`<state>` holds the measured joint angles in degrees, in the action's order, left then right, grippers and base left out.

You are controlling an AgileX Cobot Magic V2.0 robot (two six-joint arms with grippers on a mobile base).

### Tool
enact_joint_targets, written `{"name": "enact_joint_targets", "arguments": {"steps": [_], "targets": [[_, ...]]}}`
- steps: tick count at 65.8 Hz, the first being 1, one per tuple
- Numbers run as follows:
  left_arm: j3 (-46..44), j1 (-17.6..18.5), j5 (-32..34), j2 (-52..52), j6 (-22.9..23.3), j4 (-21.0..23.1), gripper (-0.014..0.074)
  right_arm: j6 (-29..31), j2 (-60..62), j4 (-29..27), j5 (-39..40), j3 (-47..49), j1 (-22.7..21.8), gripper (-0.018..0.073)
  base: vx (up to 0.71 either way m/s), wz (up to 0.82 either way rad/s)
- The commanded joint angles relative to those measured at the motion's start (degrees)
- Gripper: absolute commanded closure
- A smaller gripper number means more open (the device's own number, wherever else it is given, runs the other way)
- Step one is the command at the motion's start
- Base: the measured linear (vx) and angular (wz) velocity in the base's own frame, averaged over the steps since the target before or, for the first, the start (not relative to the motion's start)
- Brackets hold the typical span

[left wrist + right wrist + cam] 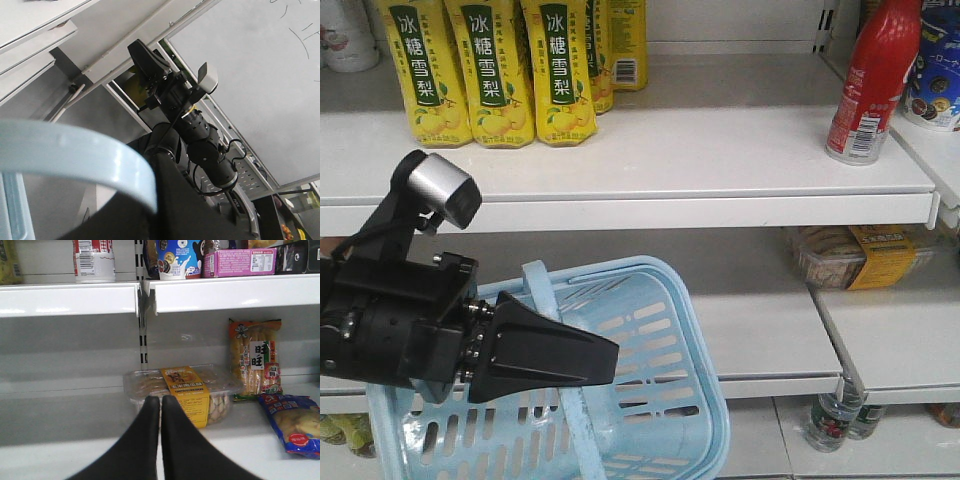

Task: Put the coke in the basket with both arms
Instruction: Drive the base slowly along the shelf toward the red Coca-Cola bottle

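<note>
The coke (865, 85) stands upright on the upper shelf at the right; only its base (94, 260) shows in the right wrist view, top left. The light blue basket (660, 330) hangs tilted in front of the lower shelves. Its handle (75, 150) runs across the left wrist view into my left gripper (147, 197), which is shut on it. That gripper shows at the left in the front view. My right gripper (610, 358) is shut and empty, out of the front view. Its tips (161, 399) point at the lower shelf, below the coke.
Yellow pear drink bottles (500, 70) line the upper shelf at the left. A blue tub (935, 80) stands right of the coke. On the lower shelf lie a clear box with a yellow label (182, 390), an orange snack pack (255, 357) and a blue bag (292, 425).
</note>
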<state>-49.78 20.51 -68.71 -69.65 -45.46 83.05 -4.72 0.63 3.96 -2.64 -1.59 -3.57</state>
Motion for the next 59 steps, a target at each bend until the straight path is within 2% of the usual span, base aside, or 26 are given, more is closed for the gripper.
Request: {"name": "enact_joint_targets", "arguments": {"steps": [1,59], "targets": [[-1.41,0.23,-2.5,1.5,-0.56,5.2,0.0603,0.42,0.73,0.55,4.2,-0.45,-0.32,0.0561,0.02,0.01],[-1.41,0.23,-2.5,1.5,-0.56,5.2,0.0603,0.42,0.73,0.55,4.2,-0.45,-0.32,0.0561,0.02,0.02]]}}
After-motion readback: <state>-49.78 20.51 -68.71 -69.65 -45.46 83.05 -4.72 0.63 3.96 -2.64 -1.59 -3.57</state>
